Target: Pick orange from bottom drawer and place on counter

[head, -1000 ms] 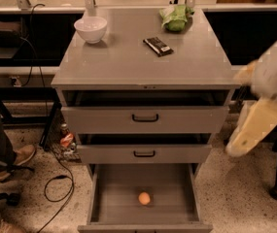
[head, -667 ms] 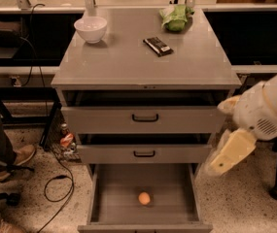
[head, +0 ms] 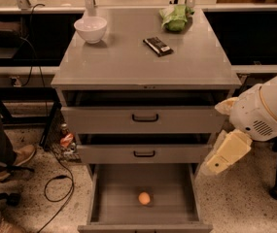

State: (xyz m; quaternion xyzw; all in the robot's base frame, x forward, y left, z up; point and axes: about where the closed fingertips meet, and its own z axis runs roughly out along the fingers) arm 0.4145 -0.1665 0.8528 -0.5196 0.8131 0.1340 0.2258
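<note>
The orange (head: pixel 144 198) is small and round and lies near the middle of the bottom drawer's (head: pixel 118 188) flat grey floor. The drawer is pulled open at the bottom of the view. The counter (head: pixel 128 62) is the grey top of the cabinet. My gripper (head: pixel 227 153) is a cream part hanging below the white arm (head: pixel 267 113). It is at the right side of the cabinet, level with the middle drawer, above and to the right of the orange, and not touching it.
On the counter stand a white bowl (head: pixel 90 29), a green leafy bundle (head: pixel 176 17) and a dark flat packet (head: pixel 158 46). The top drawer (head: pixel 144 118) and middle drawer (head: pixel 144 153) stick out slightly. A person's leg and shoe (head: pixel 14 158) and cables (head: pixel 55 188) are on the floor at the left.
My arm and gripper have moved left and down, from beside the cabinet's upper right toward the right side of the middle drawer. The orange has not moved.
</note>
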